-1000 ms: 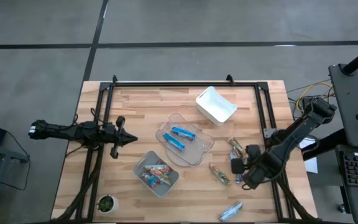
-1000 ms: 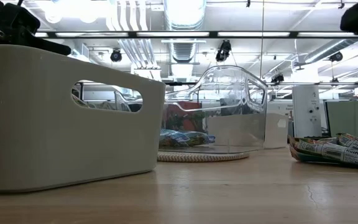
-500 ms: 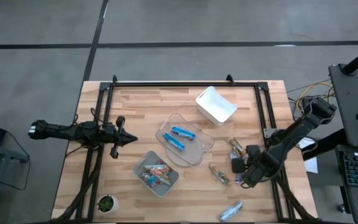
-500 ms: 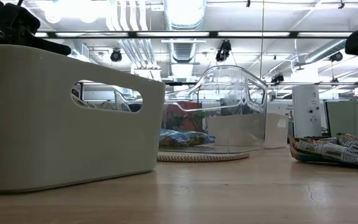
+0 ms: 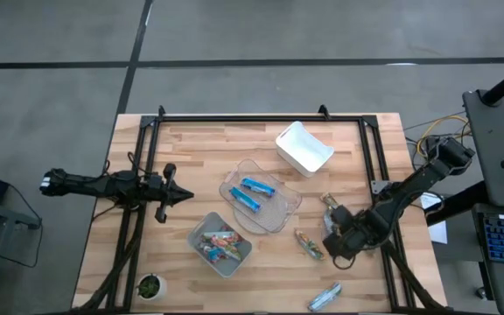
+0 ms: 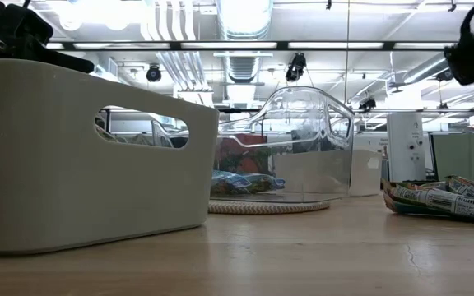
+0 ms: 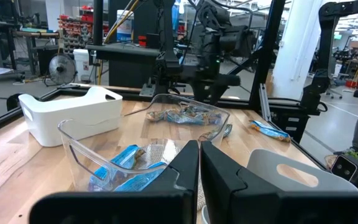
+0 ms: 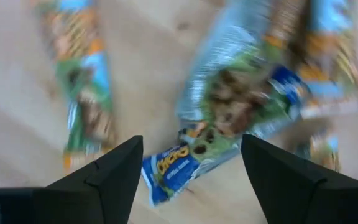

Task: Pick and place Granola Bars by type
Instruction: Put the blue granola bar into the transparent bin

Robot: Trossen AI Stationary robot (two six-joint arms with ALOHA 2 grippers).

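At least three greenish-brown Granola Bars [image 5: 330, 204] [image 5: 308, 245] lie flat on the table's right part, and a silvery-blue one [image 5: 325, 297] lies near the front edge. My right gripper [image 5: 332, 242] hangs over them, pointing down and open. In its wrist view its fingers stand on either side of one greenish-brown bar [image 8: 241, 99], above it, with another bar [image 8: 82, 106] beside. Blue bars [image 5: 250, 192] lie in the clear bin [image 5: 280, 219]. Red and orange bars [image 5: 220, 244] lie in the grey bin [image 5: 239, 262]. My left gripper [image 5: 182, 196] waits, shut, at the table's left.
A white bin [image 5: 304, 147] stands at the back, right of the middle. A small green thing [image 5: 150, 285] sits at the front left corner. A black frame [image 5: 261, 117] runs along the table's far edge and both sides. Bare wood lies between the bins and the left arm.
My right gripper has sunk a little toward the bars and shifted slightly toward the table's left, and its wrist has rolled about its own pointing line. The bars and bins have kept their places.
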